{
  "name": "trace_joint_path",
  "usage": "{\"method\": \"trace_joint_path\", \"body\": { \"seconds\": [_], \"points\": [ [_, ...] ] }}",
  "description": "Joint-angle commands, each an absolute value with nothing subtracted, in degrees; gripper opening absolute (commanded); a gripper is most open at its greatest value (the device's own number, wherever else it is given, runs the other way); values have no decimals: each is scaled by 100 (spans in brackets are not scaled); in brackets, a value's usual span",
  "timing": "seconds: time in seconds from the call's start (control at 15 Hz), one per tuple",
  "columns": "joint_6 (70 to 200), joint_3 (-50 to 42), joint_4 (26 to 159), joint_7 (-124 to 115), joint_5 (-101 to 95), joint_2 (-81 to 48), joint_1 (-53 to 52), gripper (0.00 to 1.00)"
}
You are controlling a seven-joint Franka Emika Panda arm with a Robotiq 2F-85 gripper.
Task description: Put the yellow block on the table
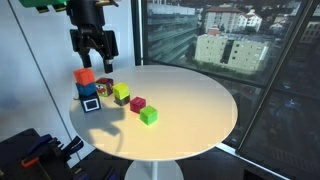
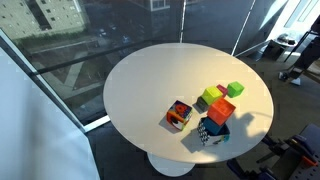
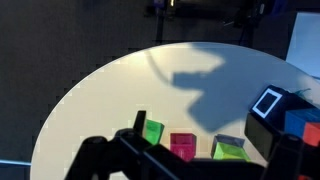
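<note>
The yellow block [image 1: 121,92] is a small yellow-lime cube near the table's edge, in a row with a magenta cube [image 1: 138,103] and a green cube [image 1: 148,116]. It seems to rest on a darker block, though I cannot tell for sure. It also shows in an exterior view [image 2: 211,96] and in the wrist view [image 3: 231,151]. My gripper [image 1: 93,55] hangs open and empty above the blocks, over an orange block [image 1: 85,75], touching nothing. In the wrist view the gripper's [image 3: 205,150] dark fingers frame the cubes. The round cream-white table [image 1: 190,100] bears everything.
The orange block sits on a blue block on top of a black and white box [image 1: 90,102]. A multicoloured cube [image 2: 179,115] stands beside them. Windows stand behind the table, and dark equipment [image 1: 30,150] lies on the floor by its edge.
</note>
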State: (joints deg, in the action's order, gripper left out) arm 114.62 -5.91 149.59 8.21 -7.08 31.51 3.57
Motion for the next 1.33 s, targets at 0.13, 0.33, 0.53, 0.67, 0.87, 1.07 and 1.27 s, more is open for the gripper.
{"method": "trace_joint_path", "body": {
  "seconds": [0.13, 0.33, 0.53, 0.67, 0.87, 1.07, 1.27],
  "points": [
    [11783, -575, 14807, 647, -299, 2759, 327, 100],
    [12118, -553, 14815, 598, -217, 2599, 340, 100],
    [12428, -518, 14819, 460, -228, 2459, 366, 100],
    [12397, -552, 14943, 592, -284, 2561, 370, 100],
    [12468, -544, 14932, 560, -284, 2503, 371, 100],
    [12468, -543, 14926, 554, -284, 2503, 371, 100],
    [12468, -542, 14923, 550, -284, 2503, 371, 100]
  ]
}}
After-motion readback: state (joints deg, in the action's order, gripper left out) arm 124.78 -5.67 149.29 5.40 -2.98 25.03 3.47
